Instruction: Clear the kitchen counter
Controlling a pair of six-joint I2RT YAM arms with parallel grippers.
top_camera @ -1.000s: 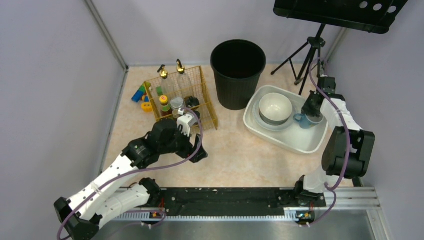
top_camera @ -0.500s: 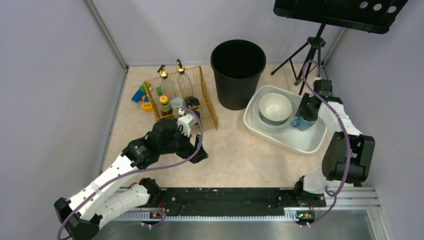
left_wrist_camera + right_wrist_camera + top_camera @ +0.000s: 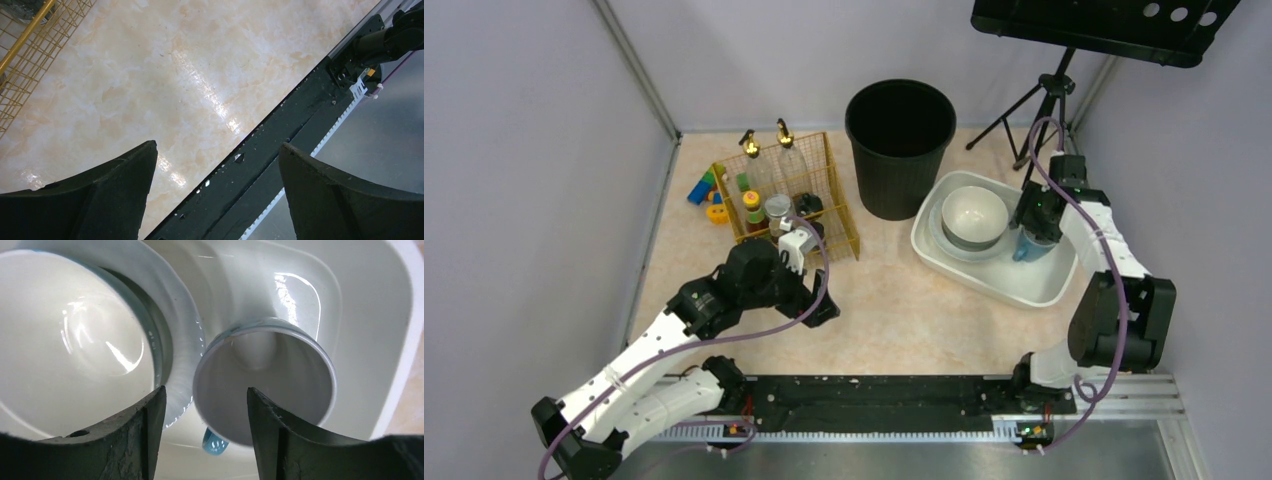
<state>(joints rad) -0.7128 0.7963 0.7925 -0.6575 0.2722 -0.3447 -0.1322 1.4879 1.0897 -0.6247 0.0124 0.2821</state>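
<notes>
1. The right gripper (image 3: 1031, 222) (image 3: 202, 396), shut a second ago, now has its jaws partly spread. The near wall of the blue mug (image 3: 1027, 247) (image 3: 265, 385) stands loose between them.
2. The mug now sits lower in the white tub (image 3: 984, 282) (image 3: 395, 315), just under the gripper and nearer the bowl (image 3: 974, 215) (image 3: 75, 340).
3. The left gripper (image 3: 820, 303) (image 3: 217, 165) stays wide open and empty, with the kitchen counter (image 3: 894, 310) (image 3: 150, 75) below it.

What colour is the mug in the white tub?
The mug is blue outside, with a blue handle, and grey inside; the right wrist view shows it best.
</notes>
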